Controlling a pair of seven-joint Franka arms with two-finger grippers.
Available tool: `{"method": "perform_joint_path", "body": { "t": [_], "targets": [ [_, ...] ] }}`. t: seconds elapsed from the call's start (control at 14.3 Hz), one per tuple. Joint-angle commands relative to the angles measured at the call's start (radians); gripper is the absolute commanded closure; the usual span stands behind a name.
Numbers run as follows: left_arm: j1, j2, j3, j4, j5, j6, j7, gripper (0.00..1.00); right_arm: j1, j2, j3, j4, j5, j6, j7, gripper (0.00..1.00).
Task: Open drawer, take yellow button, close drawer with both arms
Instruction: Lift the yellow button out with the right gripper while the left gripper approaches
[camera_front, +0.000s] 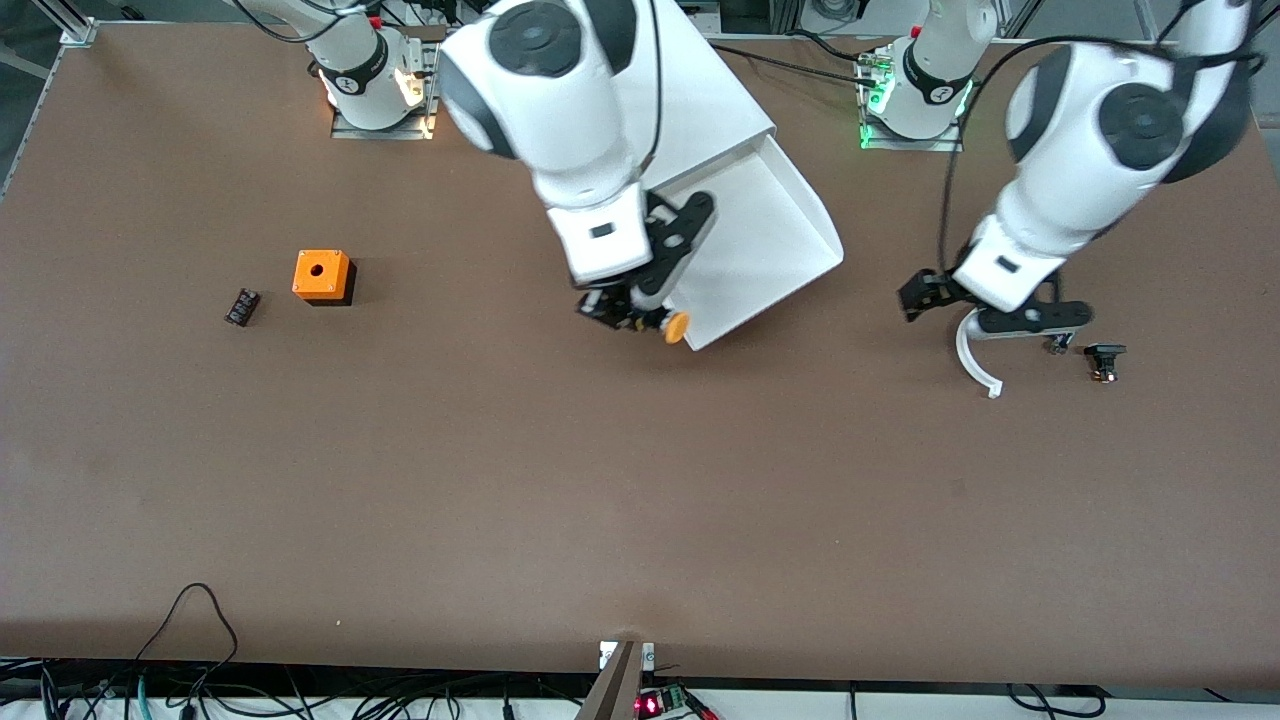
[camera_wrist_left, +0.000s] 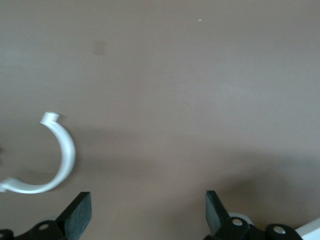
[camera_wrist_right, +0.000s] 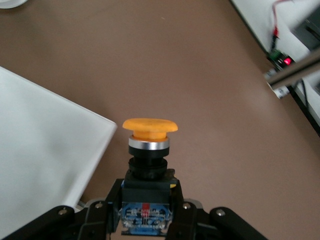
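My right gripper is shut on the button, gripping its black body while the orange-yellow cap points outward. The gripper holds it over the table, right beside the front corner of the drawer. The white drawer is pulled out of the cabinet and its tray looks empty. My left gripper is open, its fingers wide apart with nothing between them. It hovers high over bare table toward the left arm's end, with a white curved hook piece below and off to one side.
An orange cube with a hole and a small flat black part lie toward the right arm's end. A small black component sits beside the white hook. Cables run along the table edge nearest the front camera.
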Motion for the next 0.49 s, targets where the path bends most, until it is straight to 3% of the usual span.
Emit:
{"method": "perform_joint_path", "body": {
  "t": [0.0,0.14,0.42],
  "targets": [
    [-0.015,0.054,-0.026,-0.041,0.001,0.125,-0.126,0.00,-0.126,-0.121,0.022,-0.143,0.023,0.005,0.018,0.69],
    [-0.032,0.070,-0.030,-0.093,0.001,0.208,-0.184,0.00,-0.190,-0.152,0.022,-0.191,0.024,0.005,0.129,0.69],
    [-0.044,0.071,-0.143,-0.190,0.001,0.311,-0.367,0.00,-0.290,-0.174,0.021,-0.286,0.003,-0.010,0.266,0.70]
  ]
}}
